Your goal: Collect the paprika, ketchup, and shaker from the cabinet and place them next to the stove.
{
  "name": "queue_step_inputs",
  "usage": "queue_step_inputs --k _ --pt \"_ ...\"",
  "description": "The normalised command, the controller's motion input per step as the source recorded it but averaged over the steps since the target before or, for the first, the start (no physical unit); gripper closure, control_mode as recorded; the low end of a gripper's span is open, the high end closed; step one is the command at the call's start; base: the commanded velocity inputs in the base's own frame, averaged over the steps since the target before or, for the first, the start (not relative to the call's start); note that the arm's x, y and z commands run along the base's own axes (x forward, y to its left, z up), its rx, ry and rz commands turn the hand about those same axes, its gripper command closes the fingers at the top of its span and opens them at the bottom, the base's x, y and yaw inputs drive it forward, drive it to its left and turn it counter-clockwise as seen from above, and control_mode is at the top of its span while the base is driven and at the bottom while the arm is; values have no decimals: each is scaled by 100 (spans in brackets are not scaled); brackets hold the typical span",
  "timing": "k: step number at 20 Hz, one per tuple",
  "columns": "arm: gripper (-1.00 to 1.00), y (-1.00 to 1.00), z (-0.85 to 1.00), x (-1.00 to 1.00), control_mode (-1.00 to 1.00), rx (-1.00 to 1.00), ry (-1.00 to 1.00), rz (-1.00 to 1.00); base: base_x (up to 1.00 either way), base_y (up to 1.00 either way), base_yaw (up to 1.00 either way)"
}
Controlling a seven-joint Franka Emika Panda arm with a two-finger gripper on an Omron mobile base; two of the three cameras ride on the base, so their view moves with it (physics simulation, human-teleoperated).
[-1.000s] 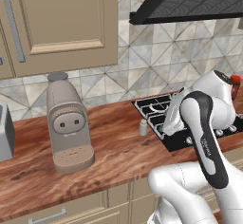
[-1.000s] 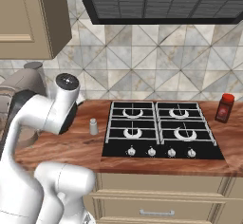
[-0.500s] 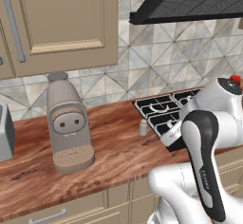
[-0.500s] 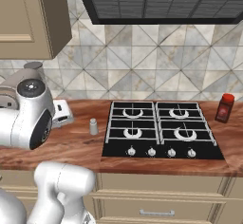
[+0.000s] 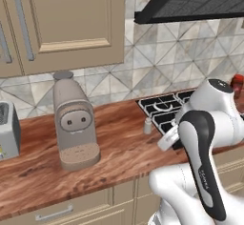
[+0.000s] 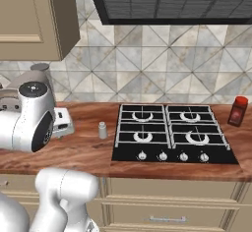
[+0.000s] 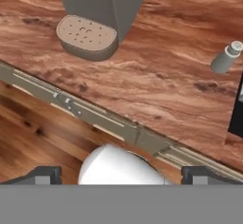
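1. The gripper [image 7: 121, 175] is spread wide and holds nothing, above the counter's front edge.
2. The shaker [image 6: 102, 130] stands on the counter [image 6: 78, 152] just left of the stove [image 6: 172, 135]; the paprika [image 6: 238, 111] stands at its right.
3. A coffee machine [image 5: 72, 121] stands further left.
4. The arm has swung back from the stove since earlier.

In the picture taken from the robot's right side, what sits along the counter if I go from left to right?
Coffee machine → shaker → stove → paprika.
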Motion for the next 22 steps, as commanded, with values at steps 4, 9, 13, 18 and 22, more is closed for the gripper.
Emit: queue_step_inputs --k 4,9,13,18,22 --pt "-100 0 0 0 100 0 0 0 -54 59 14" --pt "-100 0 0 0 100 0 0 0 -71 54 28" --pt "-100 0 0 0 100 0 0 0 -63 41 35" --pt "-100 0 0 0 100 0 0 0 -52 44 43" --pt "-100 0 0 0 100 0 0 0 -23 62 50"
